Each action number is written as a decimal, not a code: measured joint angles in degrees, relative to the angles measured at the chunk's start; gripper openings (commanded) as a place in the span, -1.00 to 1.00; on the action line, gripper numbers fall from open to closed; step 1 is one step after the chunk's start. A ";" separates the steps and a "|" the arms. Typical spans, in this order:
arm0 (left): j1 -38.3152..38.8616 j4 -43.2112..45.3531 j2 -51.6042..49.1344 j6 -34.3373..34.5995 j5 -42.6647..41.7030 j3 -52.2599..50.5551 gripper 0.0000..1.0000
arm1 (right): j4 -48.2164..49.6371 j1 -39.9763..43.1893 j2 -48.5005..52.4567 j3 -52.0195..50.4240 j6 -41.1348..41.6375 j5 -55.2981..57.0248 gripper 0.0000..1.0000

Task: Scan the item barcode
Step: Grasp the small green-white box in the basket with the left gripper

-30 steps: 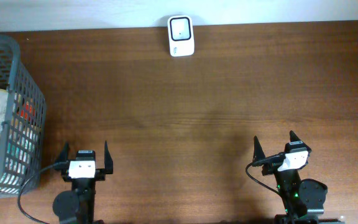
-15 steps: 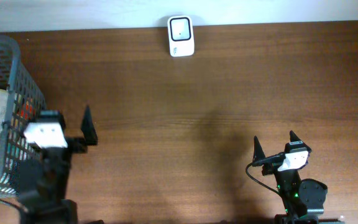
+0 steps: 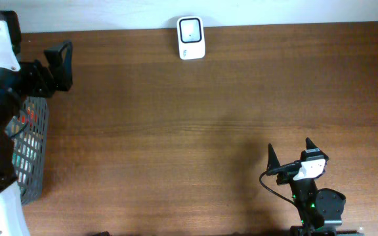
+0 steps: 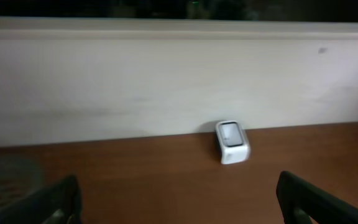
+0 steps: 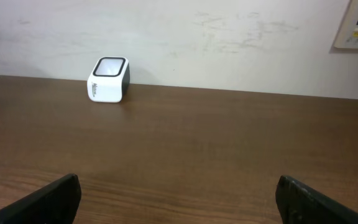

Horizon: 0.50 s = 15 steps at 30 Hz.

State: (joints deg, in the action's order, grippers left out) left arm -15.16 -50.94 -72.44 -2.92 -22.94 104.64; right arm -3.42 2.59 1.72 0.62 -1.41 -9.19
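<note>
Item: packets [image 3: 26, 119] in the grey basket [image 3: 35, 170] at the table's [image 3: 176, 131] left edge, glimpsed only through the mesh; none held. Left gripper [image 4: 178, 180]: fingers apart, empty, near the basket's far corner. Right gripper [image 3: 290, 147]: fingers apart, idle. Scanner [image 3: 191, 37]: far edge. Outstanding, apparently: pick-up and scan.
</note>
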 measured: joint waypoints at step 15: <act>-30.27 -17.09 -23.30 -1.07 21.73 0.87 0.79 | 0.00 0.00 0.00 0.00 -0.02 0.00 0.97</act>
State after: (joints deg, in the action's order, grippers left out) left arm -45.43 -68.03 -95.74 -3.99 -1.21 105.51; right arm -3.42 2.59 1.72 0.62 -1.43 -9.19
